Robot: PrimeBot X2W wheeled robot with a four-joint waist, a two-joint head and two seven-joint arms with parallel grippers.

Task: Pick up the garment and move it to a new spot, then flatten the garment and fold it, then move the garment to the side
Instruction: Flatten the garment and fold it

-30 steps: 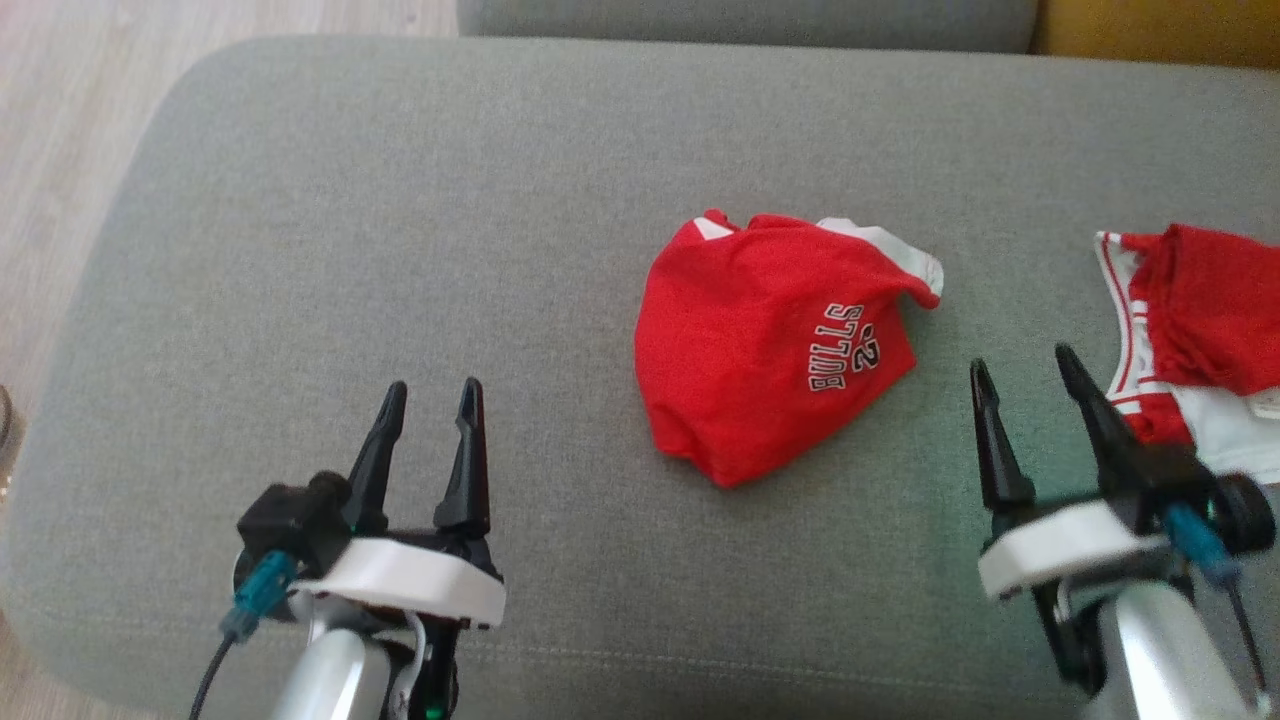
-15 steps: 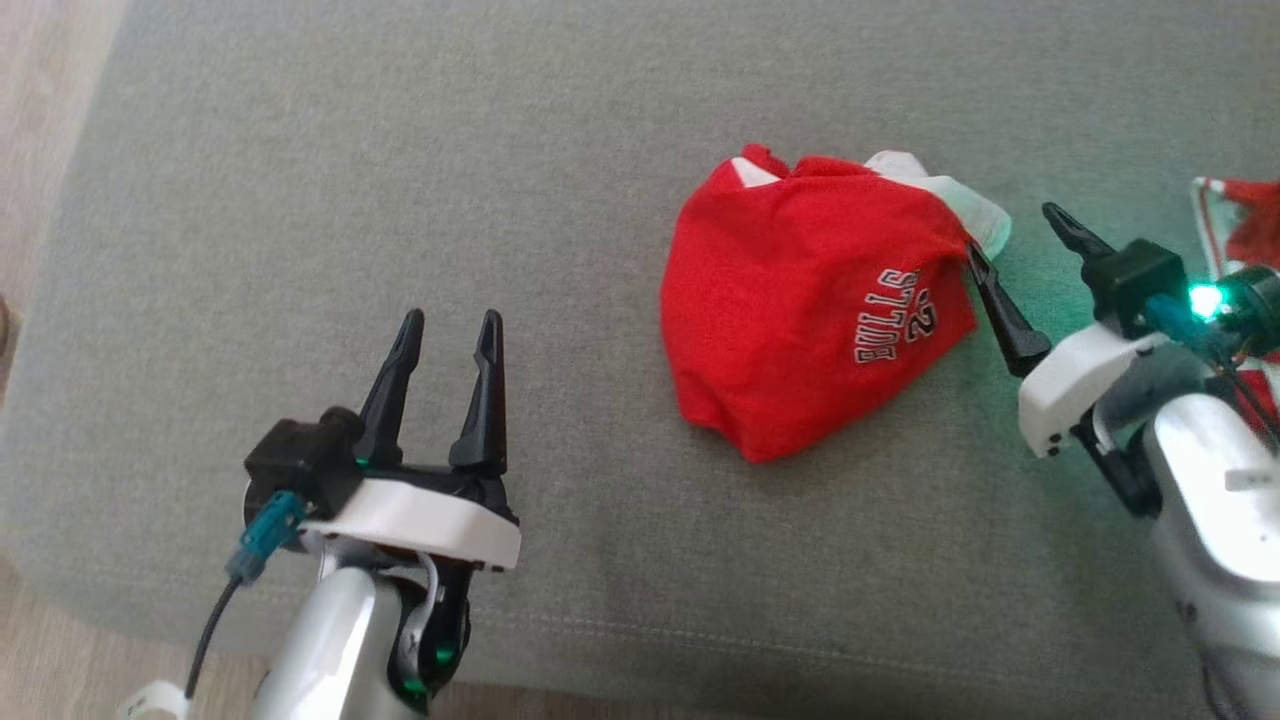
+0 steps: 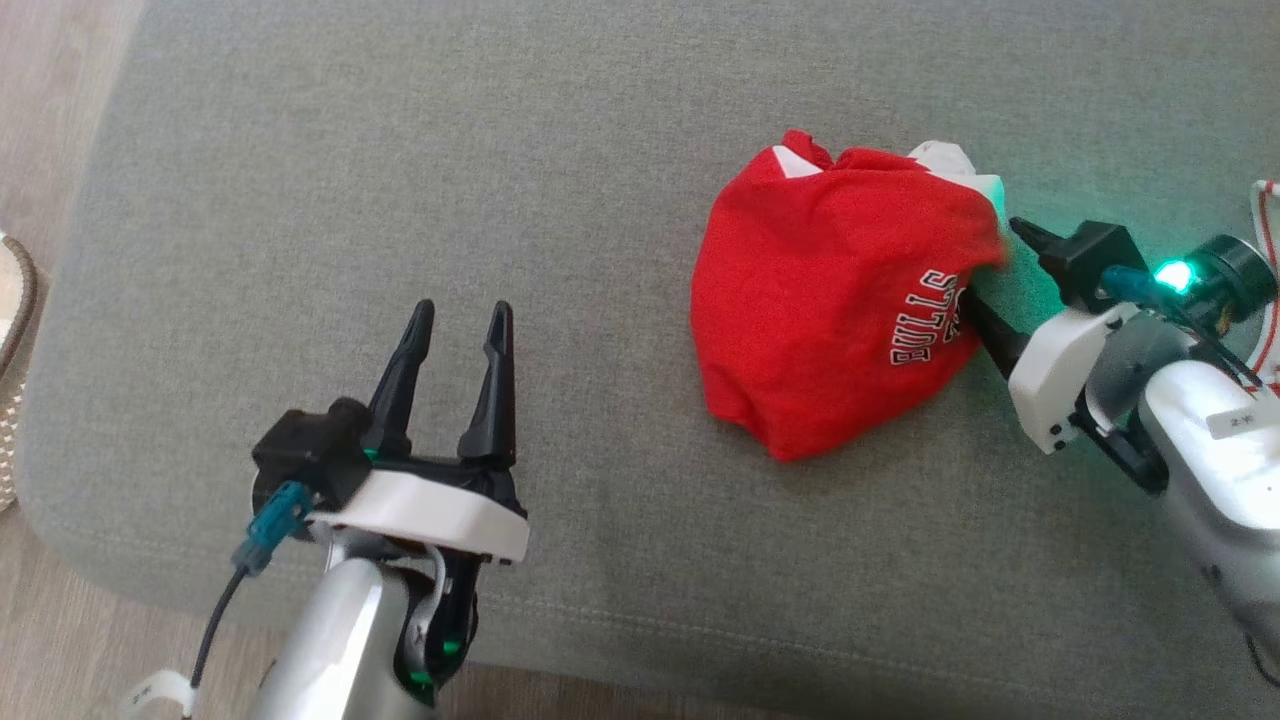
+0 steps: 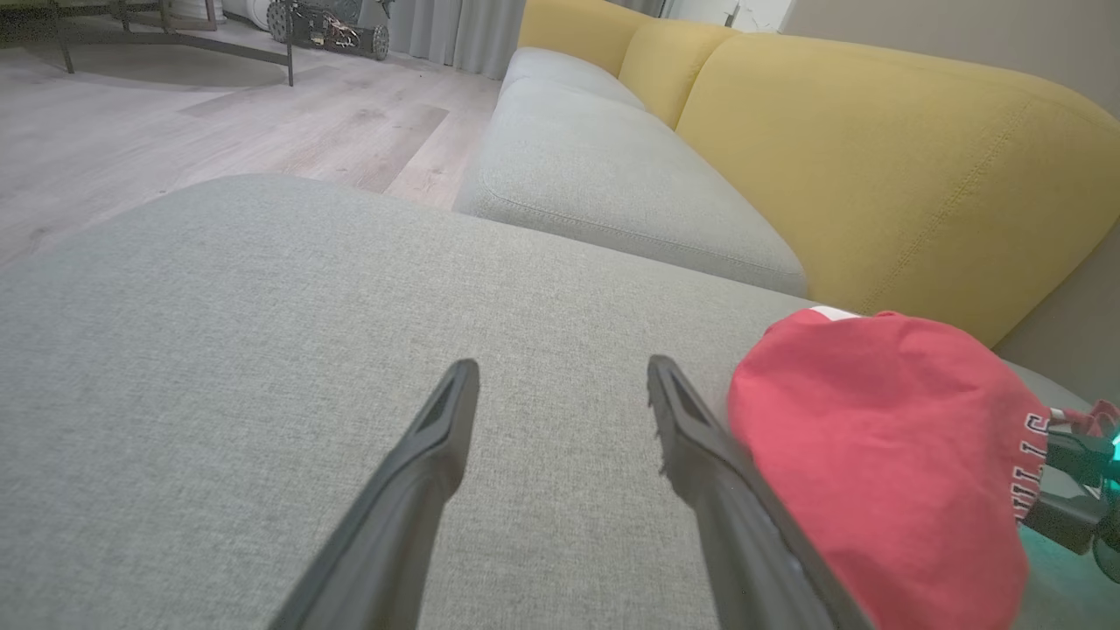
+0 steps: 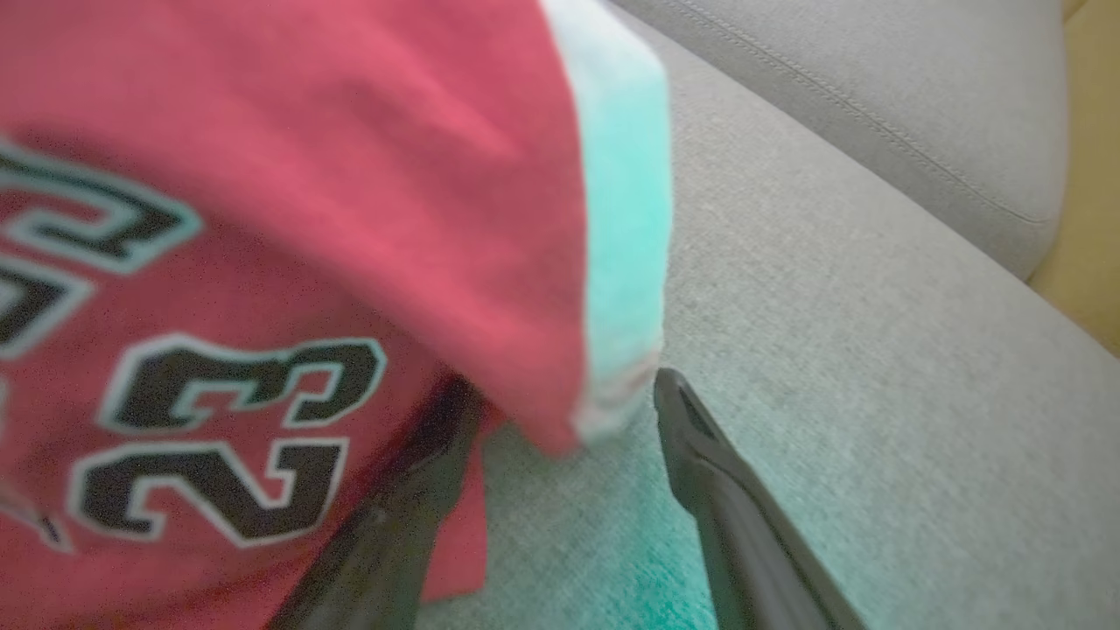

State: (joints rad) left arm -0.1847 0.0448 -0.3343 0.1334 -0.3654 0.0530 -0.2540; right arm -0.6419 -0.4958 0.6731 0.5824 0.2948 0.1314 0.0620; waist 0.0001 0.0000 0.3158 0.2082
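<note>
Red garment [image 3: 830,310] bunched in a heap on grey cushion [image 3: 400,150], about 1 o'clock in head view. Soft, light, limp knit by the look; likely to sag and unfurl on lift, no breakage risk. Best hold: white-trimmed hem at the 3 o'clock edge. Right tool [image 3: 988,262] spread fully, straddling that hem: one finger tucked under red cloth, other just beside over bare cushion, nothing clamped yet. Left tool [image 3: 463,310] wide open at 7 o'clock, empty, well apart from garment.
</note>
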